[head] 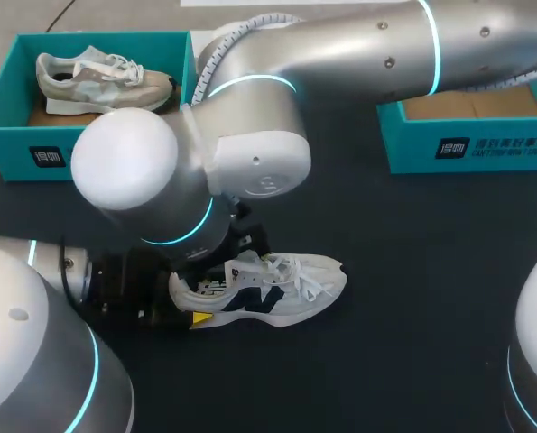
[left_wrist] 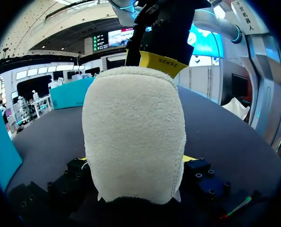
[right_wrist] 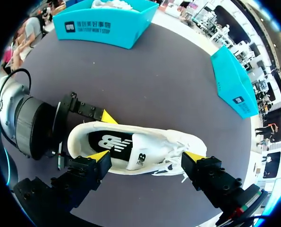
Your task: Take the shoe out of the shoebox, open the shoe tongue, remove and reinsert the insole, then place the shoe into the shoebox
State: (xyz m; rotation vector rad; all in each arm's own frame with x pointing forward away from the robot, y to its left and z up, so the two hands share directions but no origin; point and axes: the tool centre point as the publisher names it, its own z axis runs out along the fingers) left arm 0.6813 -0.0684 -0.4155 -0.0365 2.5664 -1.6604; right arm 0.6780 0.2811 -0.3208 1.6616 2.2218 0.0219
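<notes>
- The shoe [head: 277, 289] is set on its sole on the table [head: 412, 271], outside the shoebox [head: 471, 149], which is left well apart from both claws.
- The left claw [left_wrist: 136, 159] is closed on the heel [left_wrist: 133, 137]. A yellow tip is seen pressed to each side of it, so the shoe is judged to be held steady from behind.
- The long axis of the shoe is laid straight ahead of the left claw, with the heel nearest it and the toe pointed away.
- The right claw [right_wrist: 146, 156] is held open directly above the shoe and nothing is gripped by it.
- Its two fingers are spread along that same long axis. One is placed over the heel opening, close beside a finger of the left claw, and the other is placed beyond the laces [right_wrist: 171, 158] toward the toe.
- The tongue [right_wrist: 141, 158] and the insole [right_wrist: 107, 142] are found under the right claw, between its fingers. The insole is seen seated inside the shoe.
- The opening is turned up toward the right claw, so the work on the tongue and insole is judged to fall to that arm. The gap to the left claw's fingers at the heel is narrow and would have to be watched.
</notes>
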